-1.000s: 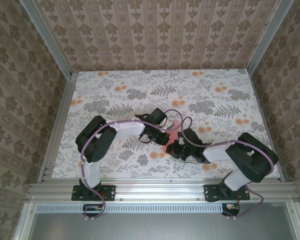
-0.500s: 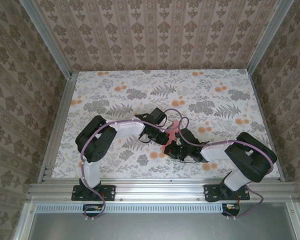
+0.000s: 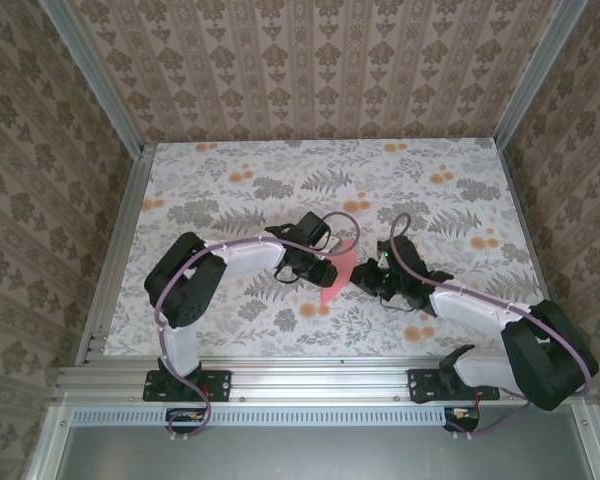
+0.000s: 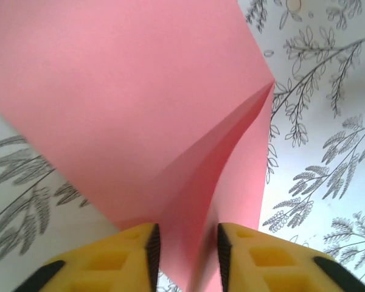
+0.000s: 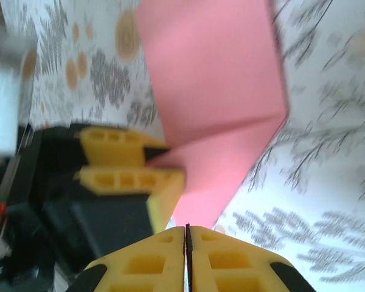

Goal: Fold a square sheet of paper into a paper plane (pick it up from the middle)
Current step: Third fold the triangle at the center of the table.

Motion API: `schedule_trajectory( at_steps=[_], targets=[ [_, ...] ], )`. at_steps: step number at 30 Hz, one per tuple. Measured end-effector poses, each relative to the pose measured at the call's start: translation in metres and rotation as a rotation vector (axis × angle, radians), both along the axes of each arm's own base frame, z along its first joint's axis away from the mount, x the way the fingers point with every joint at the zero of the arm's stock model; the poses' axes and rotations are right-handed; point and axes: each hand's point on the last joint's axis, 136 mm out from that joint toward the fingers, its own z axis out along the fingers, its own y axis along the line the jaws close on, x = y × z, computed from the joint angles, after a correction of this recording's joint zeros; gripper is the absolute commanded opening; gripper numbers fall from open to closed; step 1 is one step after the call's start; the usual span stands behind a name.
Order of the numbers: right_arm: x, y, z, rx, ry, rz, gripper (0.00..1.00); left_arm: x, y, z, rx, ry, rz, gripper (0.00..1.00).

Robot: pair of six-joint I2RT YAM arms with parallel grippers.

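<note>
Entry, remote station. The thin salmon-pink sheet of paper (image 3: pixel 336 278) sits near the middle of the grey floral-print tabletop (image 3: pixel 230 180), between the two arms, and it is creased rather than flat.

Left gripper (image 4: pixel 187 234): yellow fingers (image 4: pixel 118 255) parted by a narrow gap. A raised fold of the pink sheet (image 4: pixel 140 109) runs down into that gap. I cannot tell whether the pads press it.

Right gripper (image 5: pixel 187 230): yellow fingers (image 5: pixel 146 261) closed together, only a hairline between them. A corner of the sheet (image 5: pixel 219 97) comes down to the tips; I cannot tell if it is pinched. In the top view this gripper (image 3: pixel 365 280) is just beside the paper's right edge.
</note>
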Motion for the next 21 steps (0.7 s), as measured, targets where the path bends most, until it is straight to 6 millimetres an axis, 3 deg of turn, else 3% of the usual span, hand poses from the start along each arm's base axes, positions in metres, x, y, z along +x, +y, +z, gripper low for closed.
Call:
schedule_trajectory(
  at_steps=[2, 10, 15, 21],
  targets=[
    [0.011, -0.002, 0.000, -0.011, 0.011, 0.006, 0.10, 0.002, 0.002, 0.007, -0.002, -0.008, 0.016, 0.39],
    [0.036, 0.025, -0.014, 0.004, 0.067, 0.099, 0.08, 0.014, 0.016, 0.043, -0.024, -0.079, 0.116, 0.42],
    [0.037, 0.032, -0.033, 0.001, 0.119, 0.118, 0.07, 0.011, 0.025, 0.074, -0.087, -0.100, 0.178, 0.24],
    [0.037, 0.035, -0.045, -0.009, 0.149, 0.127, 0.07, -0.008, 0.014, 0.098, -0.182, -0.081, 0.153, 0.16]
  ],
)
